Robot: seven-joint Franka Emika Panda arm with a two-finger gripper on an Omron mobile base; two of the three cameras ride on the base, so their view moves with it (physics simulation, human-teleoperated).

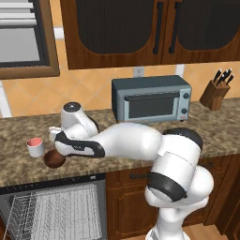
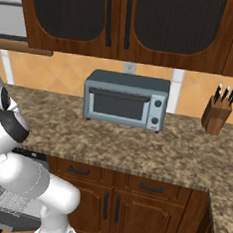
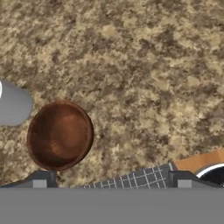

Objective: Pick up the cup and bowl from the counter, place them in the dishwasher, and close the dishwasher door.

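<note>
The dark reddish-brown bowl (image 3: 60,135) sits upright on the speckled granite counter (image 3: 144,65), just above and beside my left fingertip (image 3: 41,179). The white cup (image 1: 35,146) with its pinkish inside stands to the left of the bowl (image 1: 52,161), close to it. My gripper (image 3: 111,181) hangs open over the counter with nothing between its fingers. Its hand (image 1: 58,138) hovers just above and behind the bowl. Below the counter the dishwasher (image 1: 61,211) stands open with its white wire rack (image 3: 131,178) pulled out.
A grey toaster oven (image 1: 151,98) stands at the back of the counter, right of my arm. A wooden knife block (image 1: 214,93) is at the far right. Dark wooden cabinets (image 2: 106,202) run under the counter, with more above it.
</note>
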